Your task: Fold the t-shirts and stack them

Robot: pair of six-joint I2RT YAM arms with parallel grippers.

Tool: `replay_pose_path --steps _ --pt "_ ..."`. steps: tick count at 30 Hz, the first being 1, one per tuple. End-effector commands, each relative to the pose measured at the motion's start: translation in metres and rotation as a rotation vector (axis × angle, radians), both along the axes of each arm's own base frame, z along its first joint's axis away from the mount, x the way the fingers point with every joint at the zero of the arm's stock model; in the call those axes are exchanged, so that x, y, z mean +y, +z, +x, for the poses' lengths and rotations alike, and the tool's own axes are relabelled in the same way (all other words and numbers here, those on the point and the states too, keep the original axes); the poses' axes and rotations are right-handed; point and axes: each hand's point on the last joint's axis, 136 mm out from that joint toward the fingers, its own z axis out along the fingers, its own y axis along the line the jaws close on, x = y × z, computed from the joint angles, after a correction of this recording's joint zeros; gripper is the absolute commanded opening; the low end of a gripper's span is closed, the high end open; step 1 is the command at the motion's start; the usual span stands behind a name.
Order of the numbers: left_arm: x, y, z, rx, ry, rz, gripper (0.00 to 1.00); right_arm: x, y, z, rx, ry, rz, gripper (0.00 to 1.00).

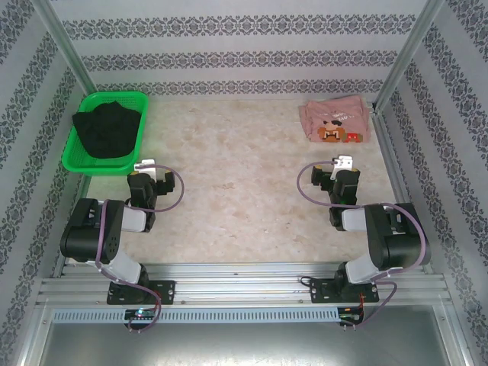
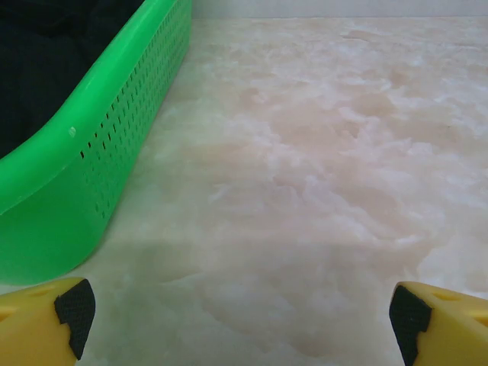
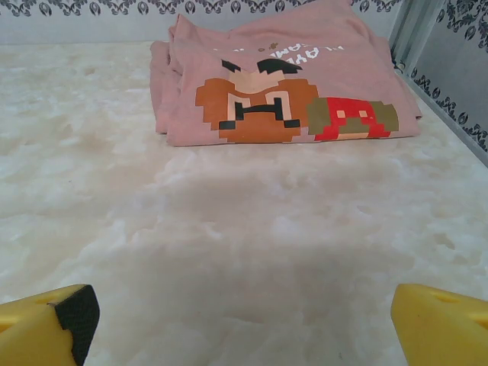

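Cropped by the left wrist view's top-left corner: black t-shirt (image 2: 46, 53) inside green mesh basket (image 2: 130, 130). Too small to read: lettering (image 3: 286, 47) on pink t-shirt (image 3: 351, 69).

place: robot lab test cell | evidence: aluminium frame posts (image 1: 62, 38), patterned wall panels (image 1: 244, 42), marble-look tabletop (image 1: 244, 198)

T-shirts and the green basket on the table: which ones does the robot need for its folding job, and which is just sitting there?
For the job:
- black t-shirt, bunched up in the green basket
- pink t-shirt, already folded at the far right
- left hand and right hand, both open and empty

Just lying about:
- green basket, which only holds the black t-shirt
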Motion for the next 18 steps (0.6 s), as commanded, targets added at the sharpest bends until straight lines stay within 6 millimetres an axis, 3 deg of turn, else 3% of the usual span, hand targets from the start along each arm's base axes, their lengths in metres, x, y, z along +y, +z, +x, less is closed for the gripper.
replay_pose_path --steps 1,18 --pt "-0.0003 0.0117 0.0062 -0.038 0.001 0.015 1.00 0.0003 0.0158 0.0062 -0.058 0.000 -0.002 0.98" --pt "-0.0006 0.0122 0.0068 -0.039 0.000 0.015 1.00 0.0004 0.0159 0.0064 -0.057 -0.001 -0.001 0.98"
